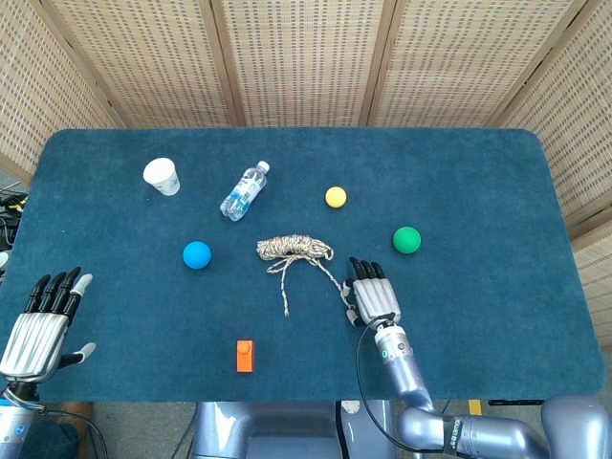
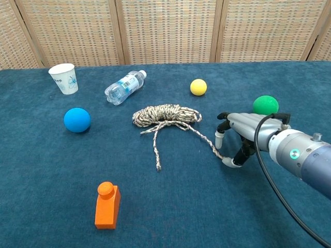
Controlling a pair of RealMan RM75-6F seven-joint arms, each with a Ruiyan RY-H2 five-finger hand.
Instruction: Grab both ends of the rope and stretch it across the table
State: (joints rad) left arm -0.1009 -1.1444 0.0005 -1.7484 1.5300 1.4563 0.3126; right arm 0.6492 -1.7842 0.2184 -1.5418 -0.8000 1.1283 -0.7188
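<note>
1. Two robot hands show at the near edge of a dark blue table (image 1: 497,172). The right hand (image 1: 375,296) sits low over the cloth at the tip of one loose rope end, thumb and a fingertip set either side of it, probably lined up to pinch it. Whether the strand is actually gripped cannot be told; the fingers are only partly curled.
2. The left hand (image 1: 38,325) hovers at the near left corner, well apart from the rope, fingers straight and spread, holding nothing. It seems to be waiting its turn for the other end.
3. The rope (image 2: 166,115) lies near the table's middle. It is a thin, speckled tan-and-white cord, mostly bunched in a flat oval coil. Two loose tails run out towards the robot: one straight down, ending free on the cloth, the other slanting to the right hand.
4. Around the coil, none touching it, sit a blue ball (image 2: 77,120), a yellow ball (image 2: 198,87), a green ball (image 2: 265,105), a lying plastic bottle (image 2: 124,87), a paper cup (image 2: 64,78) and an orange block (image 2: 107,205).
</note>
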